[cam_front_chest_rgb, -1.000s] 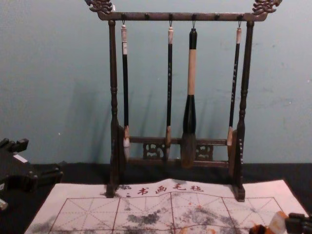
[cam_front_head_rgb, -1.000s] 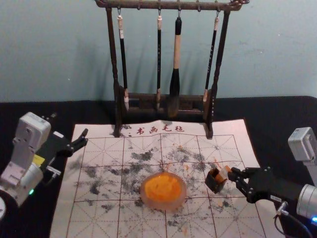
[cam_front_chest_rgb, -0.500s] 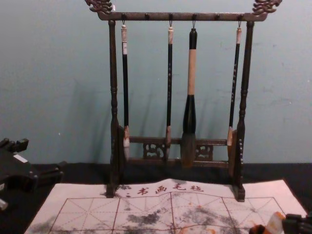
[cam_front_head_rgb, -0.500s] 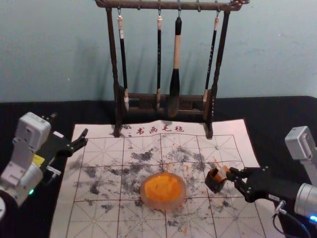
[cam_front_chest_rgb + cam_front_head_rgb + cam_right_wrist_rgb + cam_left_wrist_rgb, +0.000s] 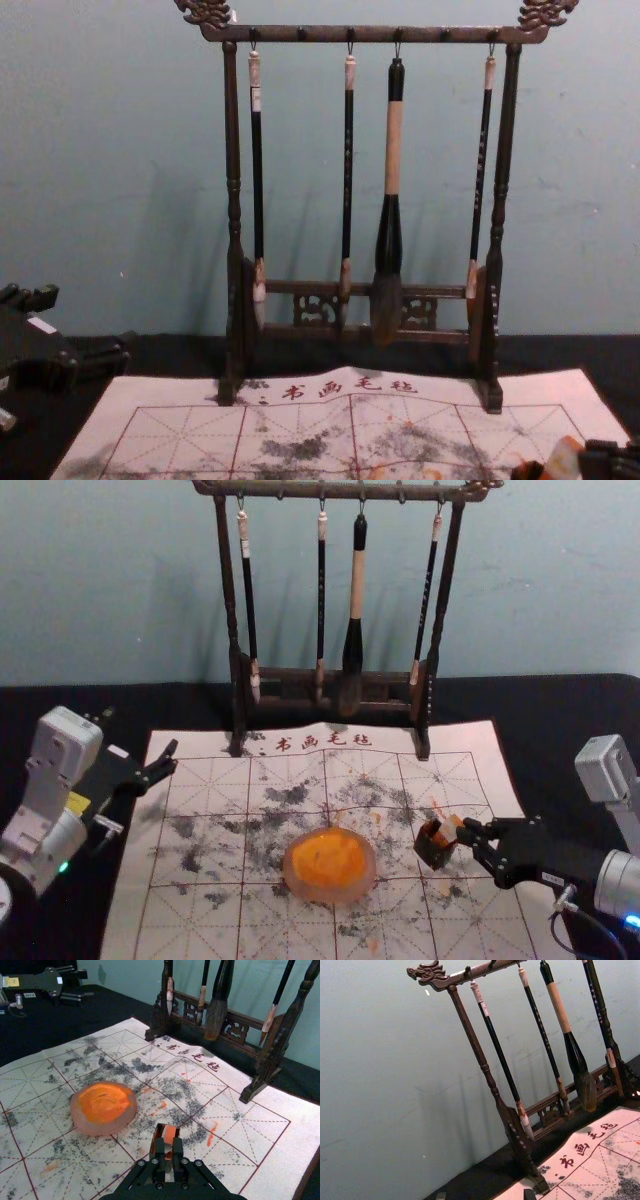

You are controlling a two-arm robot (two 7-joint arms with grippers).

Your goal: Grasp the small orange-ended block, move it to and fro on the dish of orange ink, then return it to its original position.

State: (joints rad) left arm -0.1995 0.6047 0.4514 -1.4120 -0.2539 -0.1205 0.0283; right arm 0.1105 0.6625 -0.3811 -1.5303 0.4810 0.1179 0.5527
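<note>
The right gripper (image 5: 468, 832) is at the right of the mat, its fingers closed on the pale, orange-ended block (image 5: 449, 829). The block leans at the mouth of a small dark holder (image 5: 433, 847), its lower part hidden. In the right wrist view, the right gripper (image 5: 168, 1146) pinches the block (image 5: 169, 1134) in front of the holder (image 5: 159, 1132). The dish of orange ink (image 5: 329, 865) lies left of the holder, apart from it. My left gripper (image 5: 172, 758) is parked, open, over the mat's left edge; in the left wrist view the left gripper (image 5: 485, 1195) has nothing between its fingertips.
A dark wooden rack (image 5: 432, 670) with several hanging brushes stands at the mat's back edge. The ink-stained gridded mat (image 5: 190, 920) lies on a black tabletop (image 5: 560, 720), with a wall behind.
The right gripper has shifted slightly to the left with the block, whose tilt at the holder has altered a little. The left arm, dish and rack have stayed still.
</note>
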